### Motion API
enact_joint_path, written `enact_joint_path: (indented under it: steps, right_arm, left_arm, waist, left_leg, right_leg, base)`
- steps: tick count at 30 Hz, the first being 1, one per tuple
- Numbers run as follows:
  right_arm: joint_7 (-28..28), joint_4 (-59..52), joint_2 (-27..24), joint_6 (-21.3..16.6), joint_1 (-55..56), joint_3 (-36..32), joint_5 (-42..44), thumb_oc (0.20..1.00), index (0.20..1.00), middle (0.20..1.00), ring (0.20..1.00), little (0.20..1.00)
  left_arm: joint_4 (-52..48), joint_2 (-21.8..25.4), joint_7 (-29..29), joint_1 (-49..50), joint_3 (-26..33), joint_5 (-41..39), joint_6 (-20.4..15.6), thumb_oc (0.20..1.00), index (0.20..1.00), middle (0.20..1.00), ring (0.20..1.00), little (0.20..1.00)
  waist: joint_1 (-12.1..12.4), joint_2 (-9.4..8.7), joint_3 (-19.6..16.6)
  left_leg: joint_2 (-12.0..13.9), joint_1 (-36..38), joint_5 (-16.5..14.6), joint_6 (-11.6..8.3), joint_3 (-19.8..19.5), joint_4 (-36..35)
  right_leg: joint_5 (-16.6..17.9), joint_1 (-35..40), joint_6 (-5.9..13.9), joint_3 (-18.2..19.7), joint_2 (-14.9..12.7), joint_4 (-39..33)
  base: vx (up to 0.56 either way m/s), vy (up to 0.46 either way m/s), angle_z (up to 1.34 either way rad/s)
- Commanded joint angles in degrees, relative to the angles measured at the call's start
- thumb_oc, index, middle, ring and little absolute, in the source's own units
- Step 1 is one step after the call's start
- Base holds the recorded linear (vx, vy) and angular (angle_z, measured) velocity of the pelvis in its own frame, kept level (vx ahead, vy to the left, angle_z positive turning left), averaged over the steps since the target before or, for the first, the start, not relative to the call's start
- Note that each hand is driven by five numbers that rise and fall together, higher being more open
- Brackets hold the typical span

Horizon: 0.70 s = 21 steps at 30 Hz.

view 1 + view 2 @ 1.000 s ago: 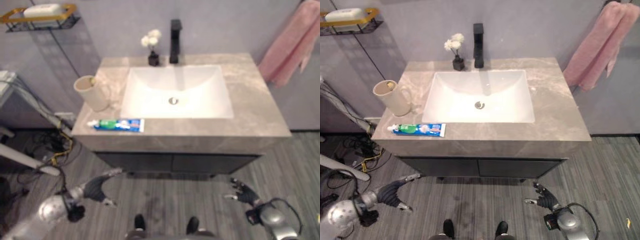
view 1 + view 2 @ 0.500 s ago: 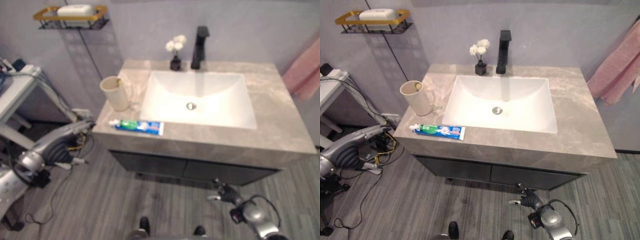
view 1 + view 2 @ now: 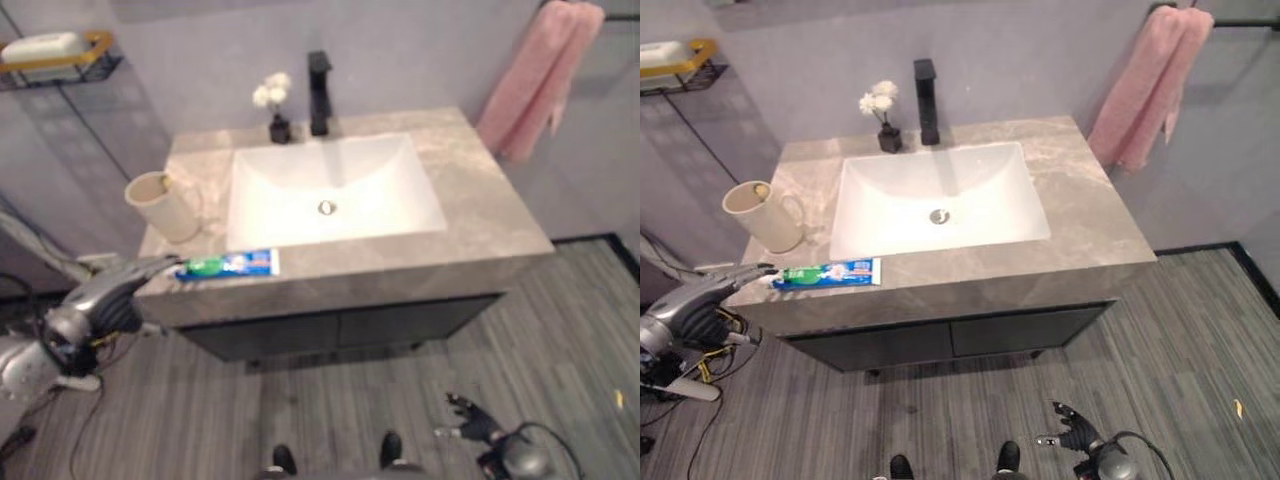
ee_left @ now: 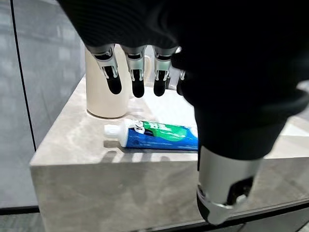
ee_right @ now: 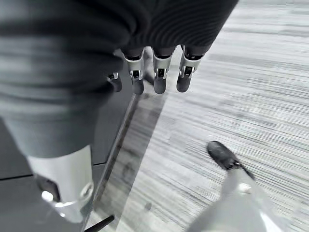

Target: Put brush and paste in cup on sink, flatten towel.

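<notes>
A cream cup (image 3: 160,205) stands on the grey counter (image 3: 480,215), left of the basin, with something small and yellowish at its rim. In front of the cup, a blue and green toothpaste tube (image 3: 228,265) lies along the counter's front edge. My left hand (image 3: 108,296) is open at the counter's front left corner, and its straight fingers (image 4: 136,73) hover just short of the tube's white cap. A pink towel (image 3: 528,80) hangs bunched on the wall at the right. Low over the floor, my right hand (image 3: 1076,436) is open and holds nothing.
A white basin (image 3: 325,195) fills the counter's middle, with a black tap (image 3: 318,80) and a small vase of white flowers (image 3: 272,100) behind it. A gold wall shelf with soap (image 3: 50,50) hangs at the far left. Dark cabinet doors (image 3: 940,340) sit under the counter.
The camera has swung, so the whole scene has shifted. My left hand has risen from just below counter height to the counter's corner beside the toothpaste. The right hand stays low.
</notes>
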Motion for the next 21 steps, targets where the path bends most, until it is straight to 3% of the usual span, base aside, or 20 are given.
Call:
enact_joint_path:
  steps: [1, 4, 16, 21]
  right_arm:
    - [-0.8, 0.9, 0.4, -0.8, -3.7, 0.2, -2.5, 1.000, 1.000, 1.000, 1.000, 1.000]
    - [-0.2, 2.8, 3.1, -0.1, -3.4, -0.1, 0.5, 1.000, 1.000, 1.000, 1.000, 1.000]
    - [0.9, 1.7, 4.3, 0.7, -2.9, 1.0, 1.2, 1.000, 1.000, 1.000, 1.000, 1.000]
    - [1.0, 3.4, 6.5, 0.9, -2.6, -2.0, 8.3, 1.000, 1.000, 1.000, 1.000, 1.000]
  left_arm:
    - [2.2, 1.8, 3.5, -3.3, 3.7, 2.1, 0.4, 1.000, 1.000, 1.000, 1.000, 1.000]
    - [3.8, 0.4, 3.7, -4.4, 3.5, 2.1, 1.2, 1.000, 1.000, 1.000, 1.000, 1.000]
    - [8.0, -5.3, 4.9, -9.8, -0.4, 3.6, 3.6, 1.000, 1.000, 1.000, 1.000, 1.000]
    - [8.6, -8.6, 5.2, -11.0, -1.9, 3.4, 4.3, 1.000, 1.000, 1.000, 1.000, 1.000]
  waist:
    - [0.1, -2.70, 0.8]
    - [-0.2, -3.28, 0.8]
    - [-0.9, -5.18, 1.1]
    - [-1.3, -5.51, 1.1]
  left_leg:
    - [-1.6, 2.0, -6.7, 2.98, -2.6, 0.8]
    - [-1.9, 1.9, -6.9, 3.28, -1.9, 0.8]
    - [-1.9, 0.5, -6.7, 3.26, -1.5, 0.8]
    - [-1.6, 0.3, -6.5, 3.06, -1.2, 0.8]
  right_leg:
    - [5.1, 0.1, 7.24, 1.9, -5.8, -0.1]
    - [6.0, -0.7, 7.53, 2.5, -6.2, -0.1]
    - [6.7, -2.2, 7.55, 2.1, -6.4, -0.1]
    - [6.6, -2.6, 7.35, 2.1, -6.1, -0.1]
  base:
    - [0.00, 0.064, -0.36]
    - [0.02, 0.067, -0.31]
    - [0.01, 0.011, -0.04]
    - [0.01, -0.001, 0.00]
